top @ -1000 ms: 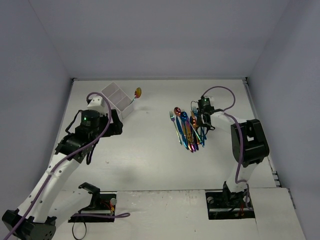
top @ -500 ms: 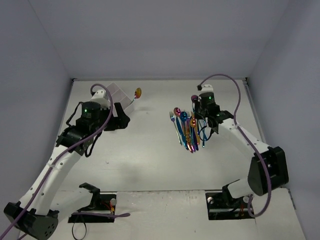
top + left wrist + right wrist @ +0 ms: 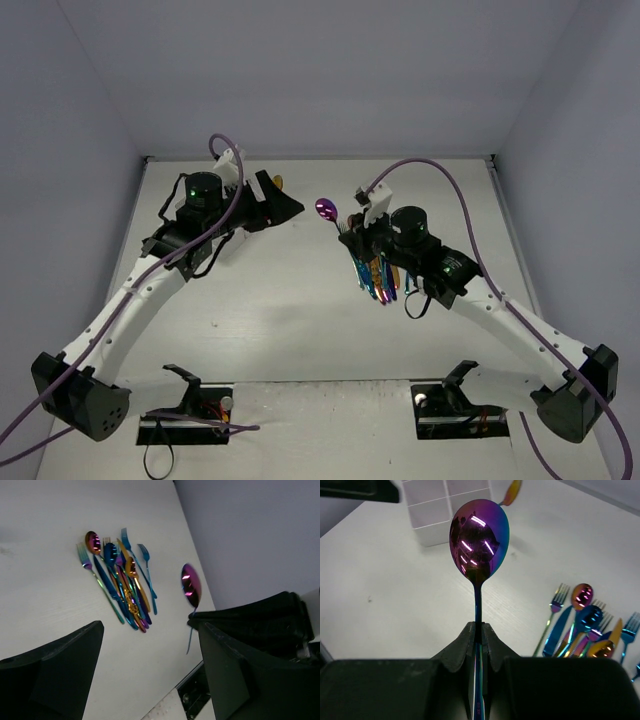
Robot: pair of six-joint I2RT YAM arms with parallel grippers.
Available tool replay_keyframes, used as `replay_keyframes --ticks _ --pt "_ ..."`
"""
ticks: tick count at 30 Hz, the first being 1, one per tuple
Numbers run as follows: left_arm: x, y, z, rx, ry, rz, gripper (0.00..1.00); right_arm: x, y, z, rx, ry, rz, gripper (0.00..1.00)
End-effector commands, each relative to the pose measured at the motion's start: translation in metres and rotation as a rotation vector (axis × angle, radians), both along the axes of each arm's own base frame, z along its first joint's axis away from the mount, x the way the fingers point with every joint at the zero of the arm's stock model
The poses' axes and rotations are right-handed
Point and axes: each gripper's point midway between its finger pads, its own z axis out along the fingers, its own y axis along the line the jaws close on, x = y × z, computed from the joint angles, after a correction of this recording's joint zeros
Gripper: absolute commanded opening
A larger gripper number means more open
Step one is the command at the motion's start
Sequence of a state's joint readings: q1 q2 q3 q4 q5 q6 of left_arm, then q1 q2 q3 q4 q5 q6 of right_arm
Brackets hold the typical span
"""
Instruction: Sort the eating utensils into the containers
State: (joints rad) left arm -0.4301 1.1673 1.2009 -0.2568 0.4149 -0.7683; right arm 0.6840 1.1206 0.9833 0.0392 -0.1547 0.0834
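My right gripper (image 3: 479,630) is shut on the handle of a purple iridescent spoon (image 3: 480,537), which stands bowl-up above the table. From above, that spoon (image 3: 326,208) hangs left of the pile of eating utensils (image 3: 375,270), with the right gripper (image 3: 347,226) just to its right. The pile (image 3: 120,580) holds several forks, spoons and knives lying side by side. The white four-compartment container (image 3: 437,534) sits beyond the spoon, with a gold spoon (image 3: 512,491) leaning out of it. My left gripper (image 3: 150,680) is open and empty, raised over the container, which it hides in the top view.
Grey walls close in the table on three sides (image 3: 320,80). The arm bases and mounting plates (image 3: 460,410) sit along the near edge. A purple cable (image 3: 440,175) loops above each arm. The gold spoon's bowl (image 3: 277,183) peeks out behind the left wrist.
The right gripper has lifted the purple spoon off the pile and carried it left. The left arm swung back and right, so it now covers the container in the top view.
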Motion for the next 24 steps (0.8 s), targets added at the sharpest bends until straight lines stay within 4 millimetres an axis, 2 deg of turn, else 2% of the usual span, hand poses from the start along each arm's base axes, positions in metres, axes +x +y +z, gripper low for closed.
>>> replay_keyframes --ticks 1,4,6,12,15,17,24 --pt "0.003 -0.033 0.065 -0.190 -0.121 -0.089 0.72 -0.014 0.029 0.042 0.085 -0.100 0.131 0.00" --pt "0.006 -0.046 0.067 -0.214 -0.111 -0.113 0.69 -0.019 0.038 0.047 0.092 -0.109 0.159 0.00" --pt "0.004 -0.055 0.065 -0.216 -0.095 -0.132 0.64 -0.020 0.039 0.051 0.098 -0.115 0.164 0.00" --pt "0.000 -0.063 0.055 -0.212 -0.064 -0.146 0.54 -0.021 0.041 0.057 0.109 -0.126 0.175 0.00" --pt "-0.003 -0.063 0.054 -0.216 -0.056 -0.151 0.43 -0.021 0.040 0.056 0.113 -0.122 0.171 0.00" --pt "-0.004 -0.062 0.053 -0.220 -0.051 -0.150 0.40 -0.021 0.040 0.056 0.112 -0.123 0.165 0.00" --pt "-0.010 -0.061 0.062 -0.256 -0.069 -0.158 0.09 -0.019 0.040 0.053 0.110 -0.122 0.158 0.00"
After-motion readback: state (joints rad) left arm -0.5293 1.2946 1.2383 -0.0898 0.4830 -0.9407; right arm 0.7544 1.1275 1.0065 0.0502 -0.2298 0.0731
